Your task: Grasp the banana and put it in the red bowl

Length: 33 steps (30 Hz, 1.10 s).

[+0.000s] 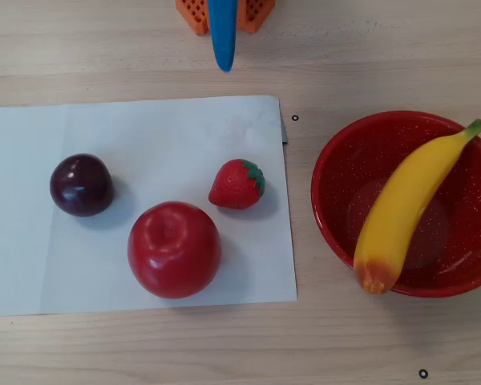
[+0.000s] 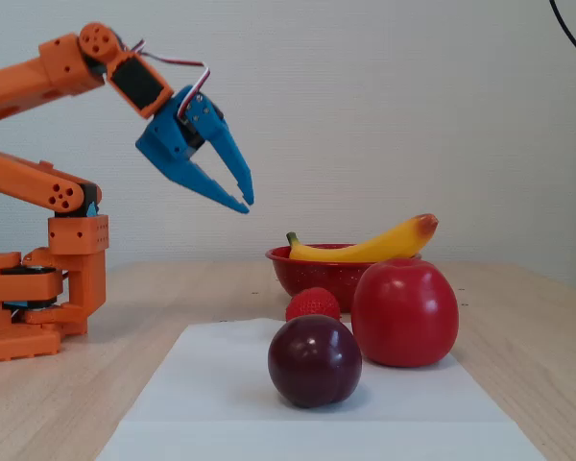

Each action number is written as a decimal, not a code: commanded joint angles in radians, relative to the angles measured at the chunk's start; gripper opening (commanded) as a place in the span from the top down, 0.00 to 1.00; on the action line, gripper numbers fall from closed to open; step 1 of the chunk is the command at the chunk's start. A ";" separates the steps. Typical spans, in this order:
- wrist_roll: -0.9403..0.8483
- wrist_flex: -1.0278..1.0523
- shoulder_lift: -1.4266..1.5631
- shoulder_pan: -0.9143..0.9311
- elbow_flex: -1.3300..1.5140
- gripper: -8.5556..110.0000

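Observation:
The yellow banana (image 1: 405,208) lies slantwise across the red bowl (image 1: 337,160), its orange-red end resting on the near rim and its green stem over the far right rim. In the fixed view the banana (image 2: 374,249) rests on top of the red bowl (image 2: 317,272) behind the fruit. My blue gripper (image 2: 248,204) hangs in the air well above the table, to the left of the bowl, with its jaws closed tip to tip and nothing held. In the overhead view only the gripper's tip (image 1: 223,56) shows at the top edge.
A white paper sheet (image 1: 32,200) holds a dark plum (image 1: 81,185), a red apple (image 1: 174,249) and a strawberry (image 1: 237,184), all left of the bowl. The orange arm base (image 2: 38,307) stands at the left in the fixed view.

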 commanded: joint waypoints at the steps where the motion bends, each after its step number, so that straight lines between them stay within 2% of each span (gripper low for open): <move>1: -0.028 -0.084 0.052 -0.021 0.006 0.93; 15: -0.012 -0.506 0.267 -0.005 0.512 0.93; 23: -0.008 -0.634 0.367 0.002 0.732 0.93; 33: -0.015 -0.334 0.414 -0.003 0.741 0.93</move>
